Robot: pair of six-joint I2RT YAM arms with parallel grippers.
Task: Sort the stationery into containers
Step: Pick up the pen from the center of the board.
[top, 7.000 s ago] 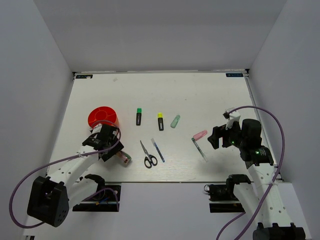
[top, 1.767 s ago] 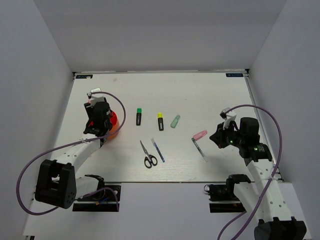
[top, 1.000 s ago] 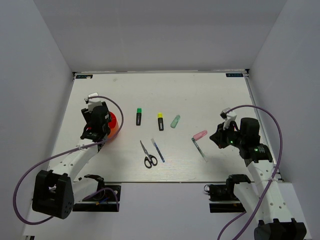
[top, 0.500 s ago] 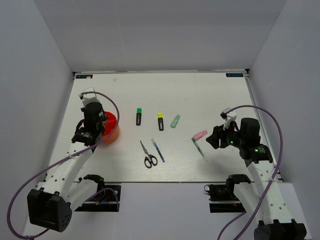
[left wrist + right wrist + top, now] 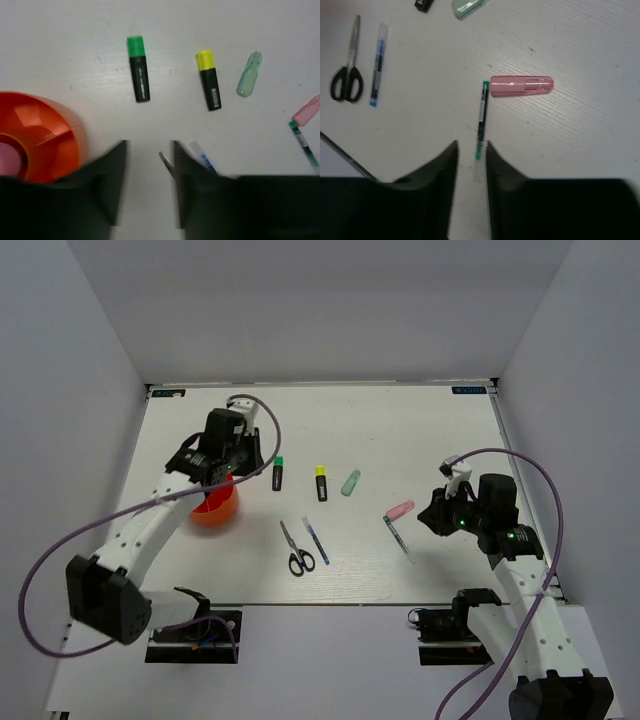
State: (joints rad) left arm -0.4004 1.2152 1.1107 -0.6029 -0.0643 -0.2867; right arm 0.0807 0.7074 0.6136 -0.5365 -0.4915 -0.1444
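The red-orange cup (image 5: 216,506) stands at the left, and something pink shows inside the cup (image 5: 37,132). My left gripper (image 5: 238,468) hangs above the cup's far right side. The left gripper (image 5: 149,150) is open and empty. On the table lie a green-capped marker (image 5: 138,75), a yellow-capped marker (image 5: 209,82), a pale green highlighter (image 5: 249,74), the scissors (image 5: 297,550) and a blue pen (image 5: 316,540). My right gripper (image 5: 471,147) has its jaws slightly apart, above the near end of the clear pen (image 5: 481,120). It touches nothing. A pink highlighter (image 5: 521,85) lies beside that pen.
The white table (image 5: 420,430) sits between grey walls on three sides. Its near edge runs just in front of the scissors and the clear pen. Purple cables loop off both arms.
My left arm has swung from the cup's left side up and over to its far right side. The cup has shifted slightly nearer. The right arm has hardly moved.
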